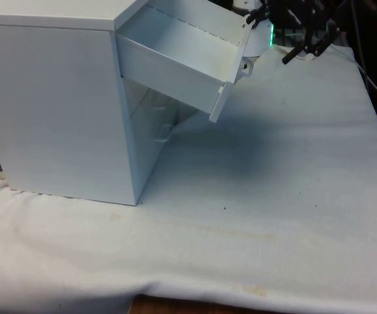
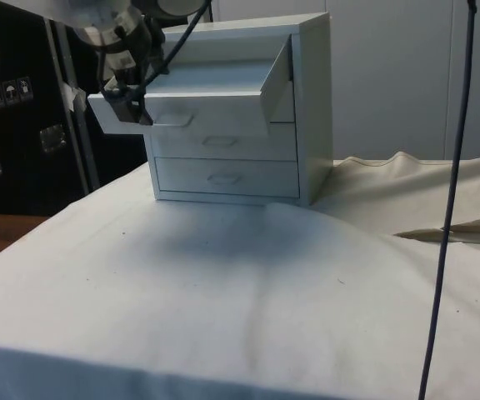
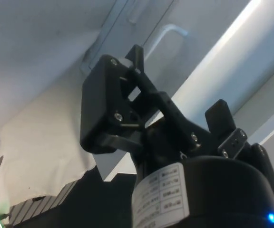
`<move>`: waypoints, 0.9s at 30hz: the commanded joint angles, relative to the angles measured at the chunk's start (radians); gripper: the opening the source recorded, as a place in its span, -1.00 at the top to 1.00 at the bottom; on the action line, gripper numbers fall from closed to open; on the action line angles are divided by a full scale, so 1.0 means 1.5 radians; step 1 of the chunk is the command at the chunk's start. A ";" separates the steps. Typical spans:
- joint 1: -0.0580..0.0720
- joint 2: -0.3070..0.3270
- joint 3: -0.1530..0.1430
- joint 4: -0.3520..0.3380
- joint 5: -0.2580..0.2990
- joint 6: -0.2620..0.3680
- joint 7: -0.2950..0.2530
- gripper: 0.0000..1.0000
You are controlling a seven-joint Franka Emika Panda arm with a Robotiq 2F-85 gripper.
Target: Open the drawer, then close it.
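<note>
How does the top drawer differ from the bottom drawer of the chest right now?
The top drawer is pulled far out of the chest; the bottom drawer sits shut, flush with the front. The top drawer shows its open inside and hangs over the cloth; the bottom one shows just its front. The gripper is at the top drawer's front, away from the bottom one. Both are white with similar protruding handles.

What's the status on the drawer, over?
Gripper at the top drawer's front, off its handle; fingers open. Top drawer pulled well out of the chest, lower two shut. Cloth around it bare, nothing blocking.
</note>
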 commanded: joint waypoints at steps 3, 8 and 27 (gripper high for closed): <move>-0.001 0.013 0.010 0.003 0.009 0.003 0.006 -1.00; -0.001 0.025 0.017 0.007 0.017 0.003 0.011 -1.00; -0.001 0.045 0.031 0.017 0.015 0.002 0.023 -0.34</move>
